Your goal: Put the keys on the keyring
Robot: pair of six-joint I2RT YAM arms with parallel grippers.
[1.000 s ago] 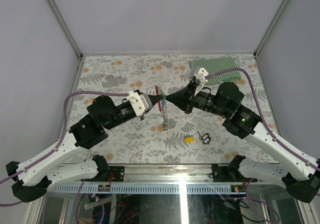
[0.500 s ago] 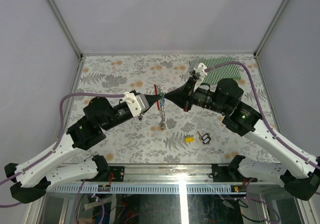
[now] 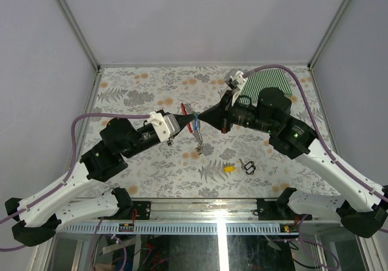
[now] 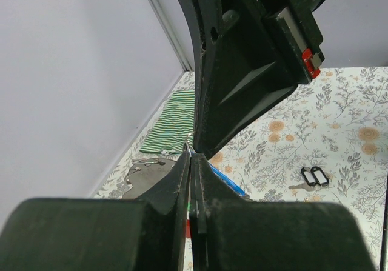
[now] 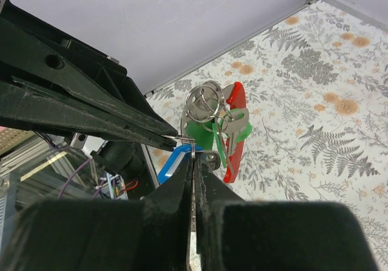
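On my right wrist feed the right gripper (image 5: 194, 154) is pinched fully together. A thin silver wire ring of the keyring (image 5: 233, 131), a red curved plastic clip carrying silver rings and a short silver-grey chain, runs straight into the seam at its tips, so I read it as gripping that ring. The left gripper (image 5: 174, 139) comes in from the side, also closed to a point, with its tip on the same wire just beside my right fingertips. Its own wrist camera shows the two fingers pressed flat against each other.

Hanging from the rings right at the tips are a small metal green-headed key (image 5: 203, 136) and a blue-headed key (image 5: 173, 163). The red clip stands upright just behind them.

From the overhead camera the two grippers meet nose to nose over the middle of the floral-patterned table (image 3: 133, 95). The bunch is lifted off the surface between them, and the chain (image 3: 198, 142) dangles straight down.

A yellow-headed key (image 3: 229, 168) lies loose on the table nearer the arm bases, well apart from the bunch. A small black loop (image 3: 249, 168) lies just beside it on its right. A green-and-white striped cloth (image 3: 265, 77) lies in the far right corner, partly behind the right arm.
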